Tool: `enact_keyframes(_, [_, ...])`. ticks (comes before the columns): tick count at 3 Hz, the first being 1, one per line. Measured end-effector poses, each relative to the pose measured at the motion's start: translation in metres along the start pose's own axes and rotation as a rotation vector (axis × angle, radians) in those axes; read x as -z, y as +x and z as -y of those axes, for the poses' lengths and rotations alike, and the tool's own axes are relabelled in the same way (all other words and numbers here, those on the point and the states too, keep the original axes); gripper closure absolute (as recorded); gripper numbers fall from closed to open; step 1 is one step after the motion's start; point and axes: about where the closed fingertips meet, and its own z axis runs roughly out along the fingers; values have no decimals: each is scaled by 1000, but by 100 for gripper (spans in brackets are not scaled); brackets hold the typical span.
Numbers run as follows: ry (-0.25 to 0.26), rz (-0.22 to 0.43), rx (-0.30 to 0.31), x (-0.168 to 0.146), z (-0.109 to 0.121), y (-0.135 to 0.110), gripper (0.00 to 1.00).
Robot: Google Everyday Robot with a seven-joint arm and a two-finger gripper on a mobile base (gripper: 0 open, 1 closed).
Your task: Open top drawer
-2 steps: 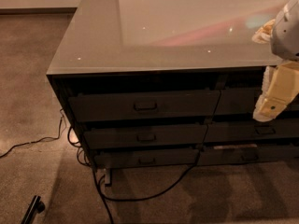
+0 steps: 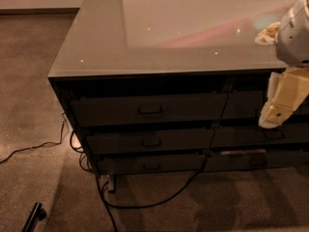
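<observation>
The top drawer (image 2: 149, 108) is a wide dark grey front under the counter top, in the left column, with a small loop handle (image 2: 150, 110) at its centre. It looks shut or nearly flush with the cabinet. My gripper (image 2: 279, 105) hangs at the right edge of the view, cream-coloured, pointing down in front of the right column of drawers. It is well to the right of the top drawer's handle and touches nothing that I can see.
Two shallower drawers (image 2: 150, 142) lie below the top one. The glossy grey counter top (image 2: 183, 28) is partly hidden by my gripper's other finger at the right. Black cables (image 2: 159, 197) trail on the floor in front of the cabinet. A dark bar (image 2: 34, 216) lies at bottom left.
The gripper has stayed at the right side at about the same height. The drawers have not moved.
</observation>
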Motion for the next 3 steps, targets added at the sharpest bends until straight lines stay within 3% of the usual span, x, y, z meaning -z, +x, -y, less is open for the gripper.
enact_keyframes(1, [13, 15, 64, -18, -6, -8, 0])
enact_keyframes(2, [-18, 1, 123, -91, -14, -25, 0])
enact_keyframes(3, [-18, 1, 123, -91, -14, -25, 0])
